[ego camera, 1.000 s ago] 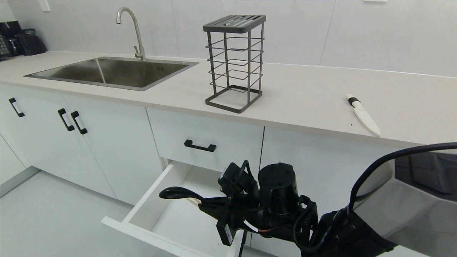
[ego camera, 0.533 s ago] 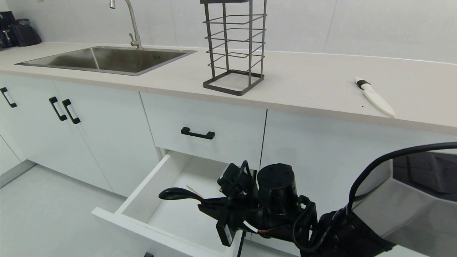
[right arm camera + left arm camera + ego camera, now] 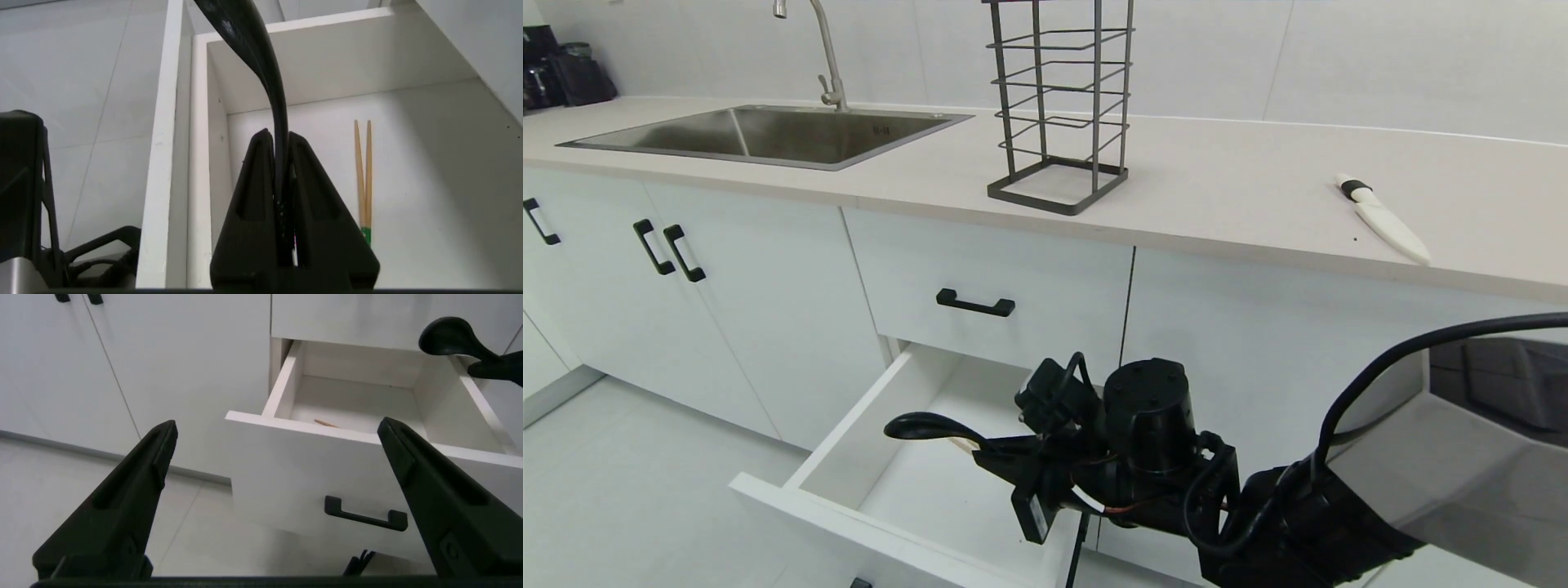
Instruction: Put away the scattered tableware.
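We are recording the right gripper [image 3: 995,451] as closed tight on the handle of a black spoon [image 3: 927,426]; the spoon is hanging level above the open drawer [image 3: 845,437], with its bowl pointing away from the gripper and over the drawer's interior; in the right wrist view the handle is sitting pinched between the two fingers [image 3: 255,175]. We are noting a pair of wooden chopsticks [image 3: 361,175] lying flat on the drawer floor, side by side and apart from the spoon. The left gripper [image 3: 276,429] is standing wide open with nothing between its fingers, facing the drawer's front panel from low down. On the countertop [image 3: 1241,188] we are finding a white knife [image 3: 1384,220] lying flat near the front edge, well apart from a dark wire rack [image 3: 1058,98] that is standing upright; the sink [image 3: 768,135] and its faucet [image 3: 821,49] are sitting farther to the left.
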You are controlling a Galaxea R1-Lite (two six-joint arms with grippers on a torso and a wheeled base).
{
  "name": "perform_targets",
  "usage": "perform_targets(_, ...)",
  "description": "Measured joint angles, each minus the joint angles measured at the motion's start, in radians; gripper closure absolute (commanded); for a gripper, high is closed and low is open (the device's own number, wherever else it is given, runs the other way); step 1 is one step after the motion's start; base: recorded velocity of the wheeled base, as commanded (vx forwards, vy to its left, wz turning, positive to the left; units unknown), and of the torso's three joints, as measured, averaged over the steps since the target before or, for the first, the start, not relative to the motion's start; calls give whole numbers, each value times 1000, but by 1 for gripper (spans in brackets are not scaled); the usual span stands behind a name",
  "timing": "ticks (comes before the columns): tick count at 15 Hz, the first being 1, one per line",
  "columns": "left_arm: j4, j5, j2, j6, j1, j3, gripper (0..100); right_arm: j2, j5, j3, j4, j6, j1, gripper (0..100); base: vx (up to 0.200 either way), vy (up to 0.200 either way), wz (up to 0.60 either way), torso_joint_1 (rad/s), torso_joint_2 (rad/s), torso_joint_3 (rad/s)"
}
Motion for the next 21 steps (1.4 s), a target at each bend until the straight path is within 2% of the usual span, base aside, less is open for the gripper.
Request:
perform_targets(6,0,0,0,0,0,0,0,33,0,-83,26,-4,-11,100,0,0,0,0,0,0)
perform_targets(9,0,0,0,0,0,0,0,60,0,-160,90,-21,-17,100,0,0,0,0,0,0)
perform_targets(21,0,0,0,0,0,0,0,216,0,-276,99,-24,-39,100,0,0,0,0,0,0)
